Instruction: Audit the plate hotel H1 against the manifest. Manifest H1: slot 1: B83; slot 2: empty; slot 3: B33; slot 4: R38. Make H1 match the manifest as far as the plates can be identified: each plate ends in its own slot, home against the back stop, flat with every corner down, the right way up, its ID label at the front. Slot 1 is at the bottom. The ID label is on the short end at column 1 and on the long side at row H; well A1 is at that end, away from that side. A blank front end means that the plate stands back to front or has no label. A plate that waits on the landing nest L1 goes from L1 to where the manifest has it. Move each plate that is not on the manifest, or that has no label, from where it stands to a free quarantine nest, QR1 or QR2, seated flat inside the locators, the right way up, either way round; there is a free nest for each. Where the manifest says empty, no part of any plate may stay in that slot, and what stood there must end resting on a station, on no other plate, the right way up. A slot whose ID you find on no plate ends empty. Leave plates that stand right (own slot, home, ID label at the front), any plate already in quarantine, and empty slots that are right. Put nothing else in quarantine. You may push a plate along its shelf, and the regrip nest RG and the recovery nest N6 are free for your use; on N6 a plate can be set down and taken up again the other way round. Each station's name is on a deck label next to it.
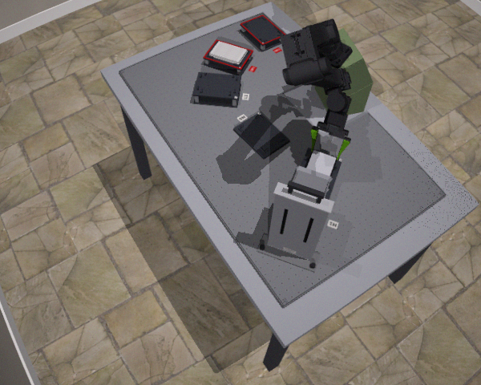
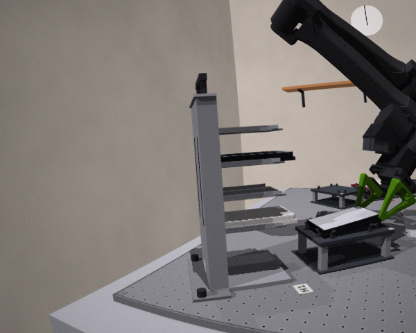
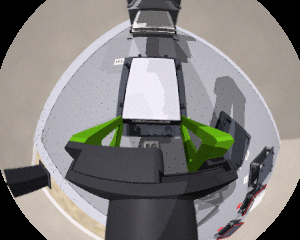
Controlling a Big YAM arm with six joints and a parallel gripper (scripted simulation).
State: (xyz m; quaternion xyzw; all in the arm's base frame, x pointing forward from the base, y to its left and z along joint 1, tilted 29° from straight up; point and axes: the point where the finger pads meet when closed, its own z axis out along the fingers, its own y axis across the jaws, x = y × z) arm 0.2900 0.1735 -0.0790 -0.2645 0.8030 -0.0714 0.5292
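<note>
My gripper (image 1: 326,154) (image 2: 369,211) (image 3: 151,119) is shut on the long sides of a black plate with a white top (image 1: 322,164) (image 2: 344,218) (image 3: 152,90), at its near end. That end is raised slightly; the far end is low on regrip nest RG (image 2: 355,238) (image 3: 152,131). Its ID is unreadable. In hotel H1 (image 1: 294,232) (image 2: 209,179), slot 1 holds a white plate (image 2: 260,216) and slot 3 a black plate (image 2: 256,156). The slot 2 shelf (image 2: 249,192) and slot 4 shelf (image 2: 250,130) look empty. A white plate (image 1: 229,52) sits on one red-rimmed nest.
The other red-rimmed nest (image 1: 261,29) is empty. Landing nest L1 (image 1: 216,86) (image 2: 335,191) is empty, and so is recovery nest N6 (image 1: 269,143). The hotel stands just beyond RG, its shelves facing the arm.
</note>
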